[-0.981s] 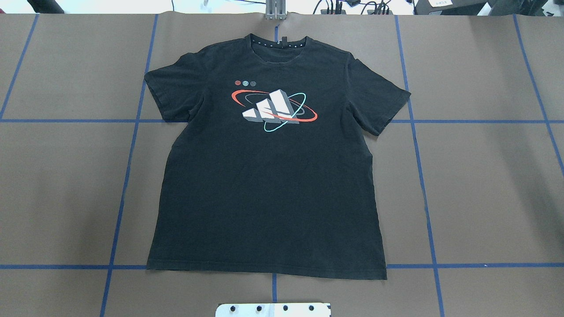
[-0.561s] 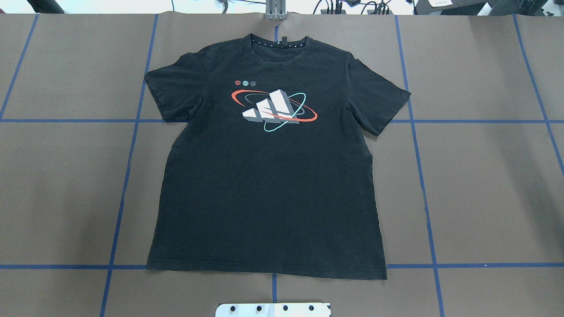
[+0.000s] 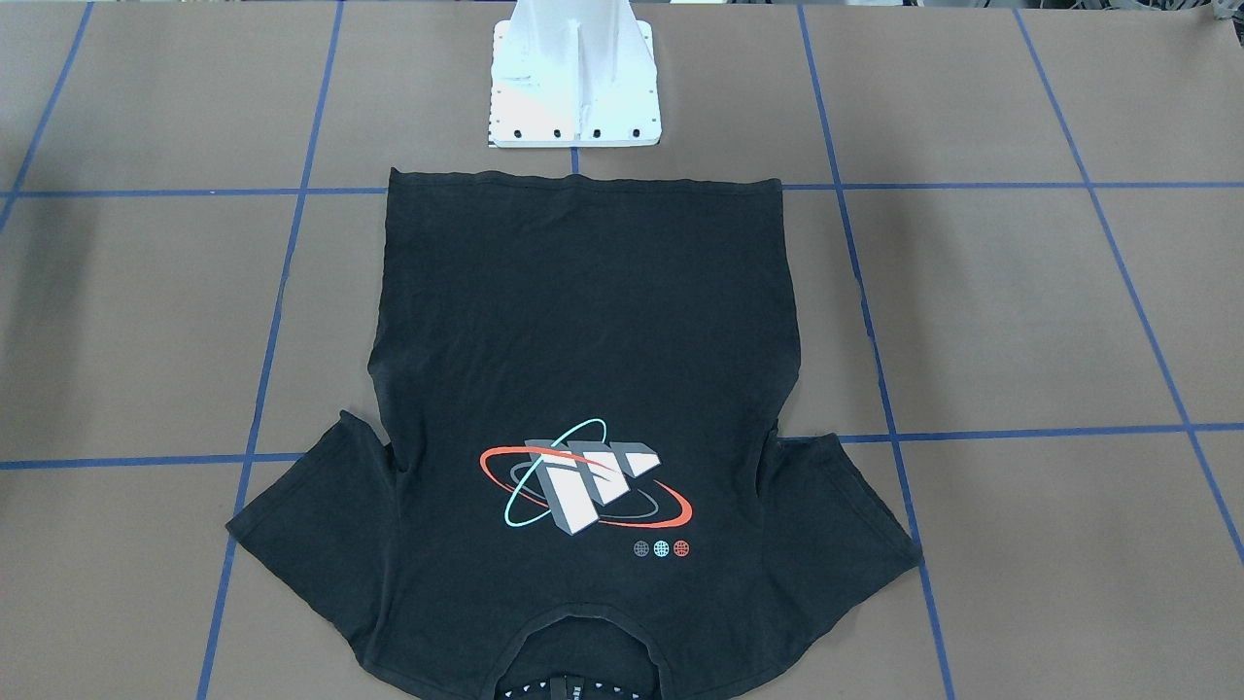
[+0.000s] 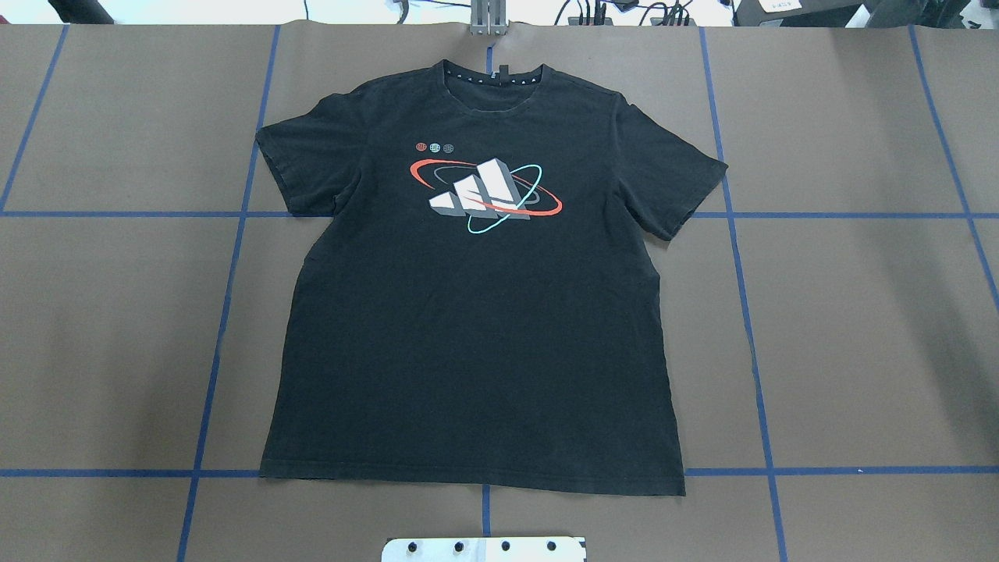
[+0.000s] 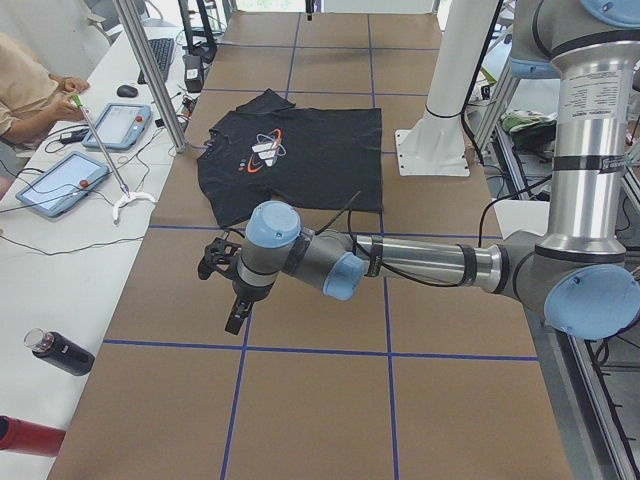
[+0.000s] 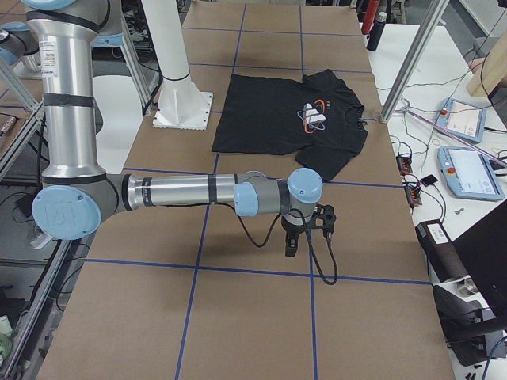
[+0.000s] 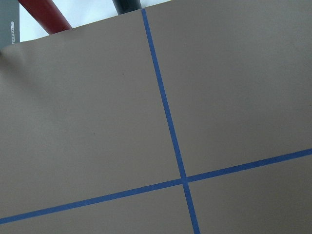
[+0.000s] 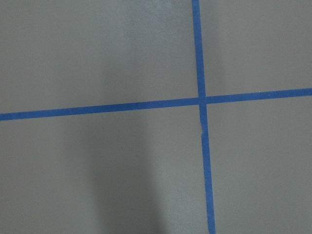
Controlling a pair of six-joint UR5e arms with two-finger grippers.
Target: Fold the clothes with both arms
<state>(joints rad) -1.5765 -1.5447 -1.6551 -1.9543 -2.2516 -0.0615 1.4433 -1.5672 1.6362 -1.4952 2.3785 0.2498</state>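
Nothing has shifted in the last second: the black T-shirt (image 4: 476,312) lies flat and print-up at the middle of the table (image 4: 858,312), hem toward the robot, with no fold begun. I'd say the job is at its very start.

The left arm (image 5: 420,265) reaches out high over bare paper well off to the shirt's left, with the left gripper (image 5: 236,310) pointing down. The right arm (image 6: 190,191) mirrors it on the other side, and the right gripper (image 6: 291,244) also points down. I cannot tell whether either is open, and nothing seems to hang from them.

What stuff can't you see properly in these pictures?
- Left gripper and right gripper: only in side views, too small to tell open or shut.
- T-shirt collar: cut by front view's bottom edge.
- Three small round emblems: too small to read overhead.
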